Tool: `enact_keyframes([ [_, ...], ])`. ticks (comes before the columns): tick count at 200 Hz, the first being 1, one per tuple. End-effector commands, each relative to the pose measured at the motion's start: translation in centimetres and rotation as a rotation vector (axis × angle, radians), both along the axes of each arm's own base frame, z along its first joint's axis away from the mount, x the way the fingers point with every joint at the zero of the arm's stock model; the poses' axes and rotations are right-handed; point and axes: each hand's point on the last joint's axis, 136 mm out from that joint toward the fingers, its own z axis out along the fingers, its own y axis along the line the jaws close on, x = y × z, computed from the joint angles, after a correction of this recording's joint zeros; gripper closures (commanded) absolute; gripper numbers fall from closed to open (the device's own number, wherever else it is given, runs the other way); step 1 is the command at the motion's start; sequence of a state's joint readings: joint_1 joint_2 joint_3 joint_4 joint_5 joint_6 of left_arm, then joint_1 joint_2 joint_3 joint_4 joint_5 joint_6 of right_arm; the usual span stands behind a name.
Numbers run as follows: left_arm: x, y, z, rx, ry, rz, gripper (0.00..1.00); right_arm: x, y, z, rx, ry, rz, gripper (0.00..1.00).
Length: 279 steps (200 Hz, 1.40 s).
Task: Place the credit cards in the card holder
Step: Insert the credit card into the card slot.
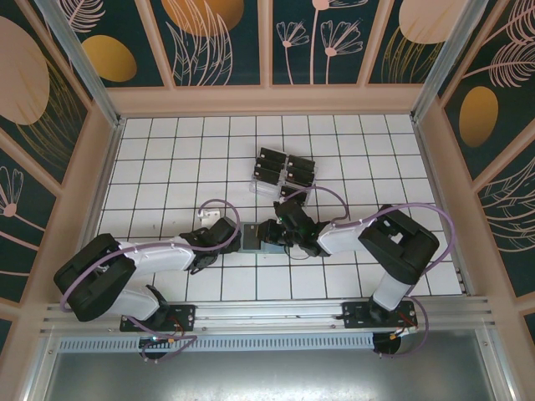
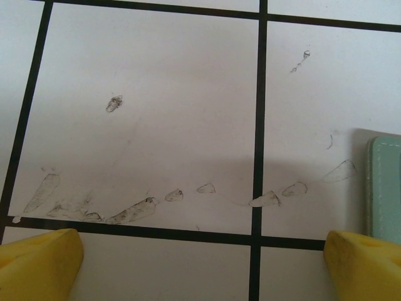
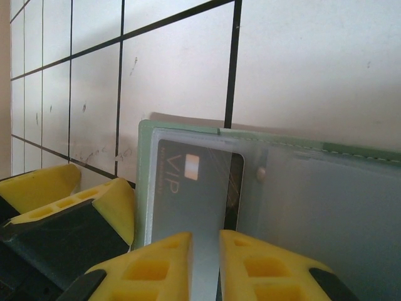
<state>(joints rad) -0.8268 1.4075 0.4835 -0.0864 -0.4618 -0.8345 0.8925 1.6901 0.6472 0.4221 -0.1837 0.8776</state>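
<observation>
The card holder (image 3: 143, 182) lies open and flat on the tiles, sage-green with a clear pocket. One dark credit card (image 3: 188, 188) marked VIP sits inside that pocket. My right gripper (image 3: 205, 241) hovers over the card's near end, its yellow fingers a narrow gap apart with nothing clamped between them. From above, the holder (image 1: 250, 237) lies between my two grippers, the right gripper (image 1: 272, 233) at its right side. My left gripper (image 2: 200, 263) stands wide open over bare tile, with the holder's edge (image 2: 383, 188) just beyond its right finger. Several more credit cards (image 1: 272, 157) stand in a rack.
The clear slotted rack (image 1: 282, 174) stands a few tiles behind the holder. The left gripper's yellow fingers (image 3: 113, 200) sit close beside the holder's left edge. Wooden walls (image 1: 267, 98) ring the tiled floor. Smudge marks (image 2: 131, 210) dot the tile under the left gripper.
</observation>
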Motion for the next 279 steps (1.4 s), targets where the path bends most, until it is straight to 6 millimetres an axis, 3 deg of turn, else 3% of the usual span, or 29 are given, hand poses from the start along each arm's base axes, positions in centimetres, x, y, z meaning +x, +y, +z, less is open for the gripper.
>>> enact_keyframes([
  [1,-0.6,0.4,-1.1,0.009,0.025,-0.003,0.02,-0.4,-0.2,-1.0,-0.031,0.016,-0.010,0.79],
  [91,-0.8,0.3,-1.7,0.000,0.034,-0.012,0.01,-0.6,-0.1,-1.1,-0.071,0.022,-0.010,0.77],
  [210,-1.1,0.1,-2.2,-0.020,0.044,-0.016,0.02,-0.6,1.9,-1.3,-0.078,0.031,0.033,0.78],
  [236,-0.9,0.1,-1.8,-0.017,0.037,-0.016,0.01,-0.2,2.0,-0.1,-0.071,0.003,0.033,0.78],
  [279,-0.1,0.1,0.4,-0.003,-0.008,-0.006,0.02,0.9,1.1,4.4,-0.060,-0.098,0.016,0.72],
])
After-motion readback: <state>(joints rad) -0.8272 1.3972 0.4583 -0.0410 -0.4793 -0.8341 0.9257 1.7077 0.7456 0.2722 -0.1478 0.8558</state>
